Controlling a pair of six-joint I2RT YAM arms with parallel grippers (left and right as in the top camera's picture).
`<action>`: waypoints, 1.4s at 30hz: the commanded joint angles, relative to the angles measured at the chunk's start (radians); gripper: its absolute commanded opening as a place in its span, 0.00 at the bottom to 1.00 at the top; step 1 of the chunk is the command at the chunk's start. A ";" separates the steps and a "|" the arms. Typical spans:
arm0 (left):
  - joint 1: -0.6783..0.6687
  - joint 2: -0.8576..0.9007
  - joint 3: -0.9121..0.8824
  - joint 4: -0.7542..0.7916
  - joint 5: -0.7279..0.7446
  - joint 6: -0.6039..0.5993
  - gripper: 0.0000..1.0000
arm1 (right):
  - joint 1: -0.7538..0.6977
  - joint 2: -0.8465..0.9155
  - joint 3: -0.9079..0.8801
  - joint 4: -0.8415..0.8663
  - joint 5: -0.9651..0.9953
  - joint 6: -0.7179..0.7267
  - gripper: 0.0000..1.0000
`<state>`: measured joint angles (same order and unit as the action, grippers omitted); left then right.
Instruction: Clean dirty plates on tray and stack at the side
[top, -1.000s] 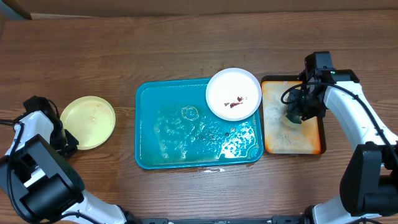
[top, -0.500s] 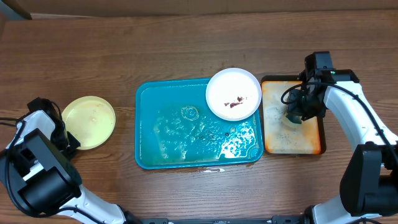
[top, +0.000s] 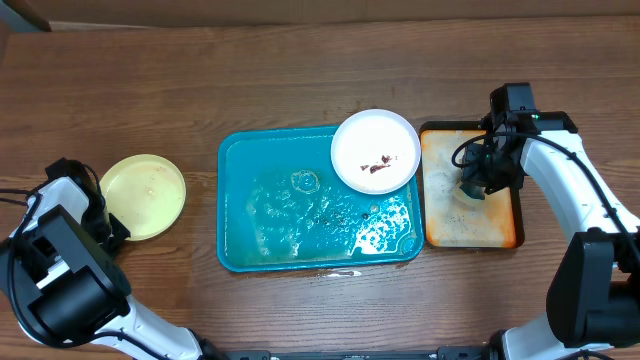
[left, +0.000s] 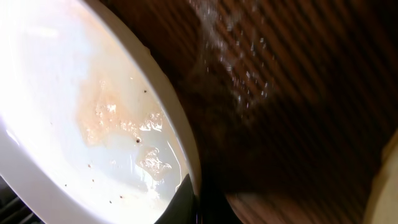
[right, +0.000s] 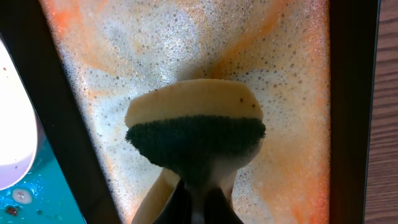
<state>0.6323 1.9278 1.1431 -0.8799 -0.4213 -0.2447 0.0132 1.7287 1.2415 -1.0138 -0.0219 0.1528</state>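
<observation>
A pale yellow-green plate (top: 142, 195) lies on the table left of the teal tray (top: 240, 240). My left gripper (top: 108, 228) is at its lower-left edge. In the left wrist view another plate (left: 74, 106), white and wet with brownish film, fills the left, and its rim runs into my shut left gripper (left: 198, 208). A white plate (top: 375, 150) with brown smears sits on the tray's upper-right corner. My right gripper (top: 473, 188) is shut on a yellow sponge with a dark green face (right: 196, 134), over the foamy orange tray (right: 292, 93).
The teal tray's floor holds soapy water and small crumbs. The orange dark-rimmed tray (top: 500, 235) stands right against the teal tray's right side. Bare wooden table (top: 300, 70) stretches along the back and in front of the trays.
My left arm has shifted slightly at the yellow-green plate's edge. The plates, the trays and the right arm with its sponge have not moved.
</observation>
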 joint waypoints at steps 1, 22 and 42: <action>0.002 0.019 0.042 -0.030 0.024 -0.048 0.04 | -0.002 -0.022 -0.005 0.003 -0.003 -0.004 0.04; -0.147 -0.193 0.312 -0.144 0.226 -0.030 0.04 | -0.002 -0.022 -0.005 0.004 -0.003 -0.004 0.04; -0.466 -0.095 0.298 -0.044 0.245 0.106 0.04 | -0.002 -0.022 -0.005 -0.006 -0.003 -0.004 0.04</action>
<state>0.1642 1.7851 1.4464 -0.9104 -0.1680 -0.1463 0.0132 1.7287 1.2415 -1.0214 -0.0219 0.1528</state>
